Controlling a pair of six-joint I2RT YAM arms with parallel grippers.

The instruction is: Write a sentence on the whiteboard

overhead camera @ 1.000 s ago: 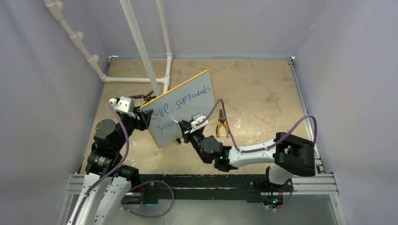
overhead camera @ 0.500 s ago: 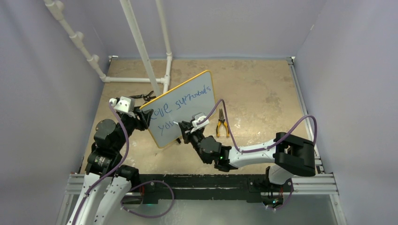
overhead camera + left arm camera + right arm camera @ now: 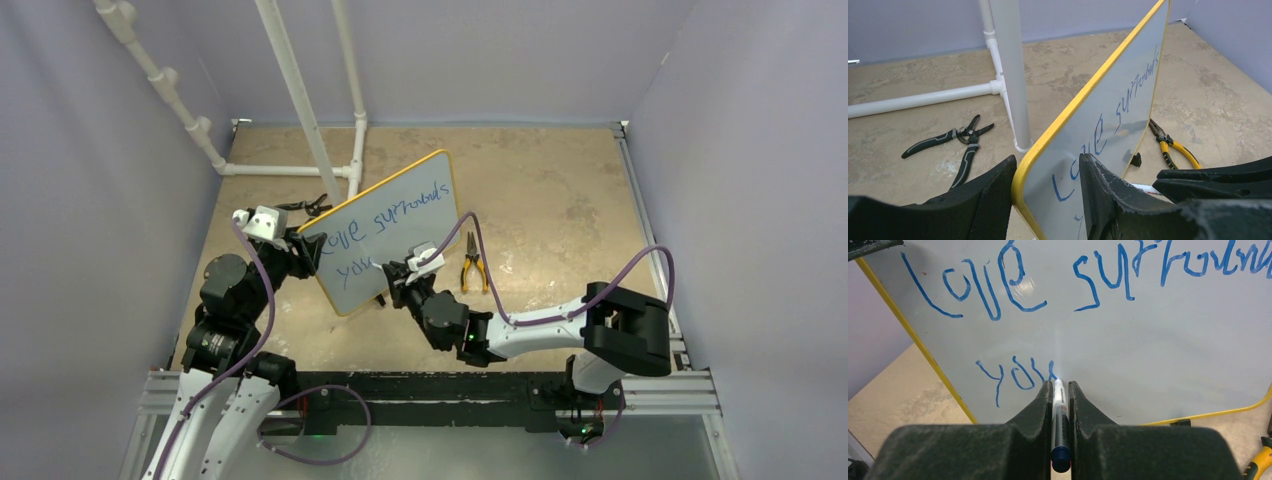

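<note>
Whiteboard [image 3: 410, 258] is stood tilted on the counter [image 3: 560, 190], its yellow left edge pinched by the left claw [image 3: 1045, 175]. The blue sentence [image 3: 385, 228] is written in two lines. A marker [image 3: 1058, 410] is pinched in the right claw [image 3: 1060, 387], its tip set at the board just after "you".

Blue handwriting on the whiteboard [image 3: 1168, 355], and it's legible. The sentence [image 3: 998, 290] opens with "love" up at ten o'clock in the right wrist view. "surrounds" runs on toward two o'clock, its last letters cut by the frame edge. "you" sits below at eight o'clock. There's tiny print on the marker [image 3: 1059, 400] barrel, too small to read.
</note>
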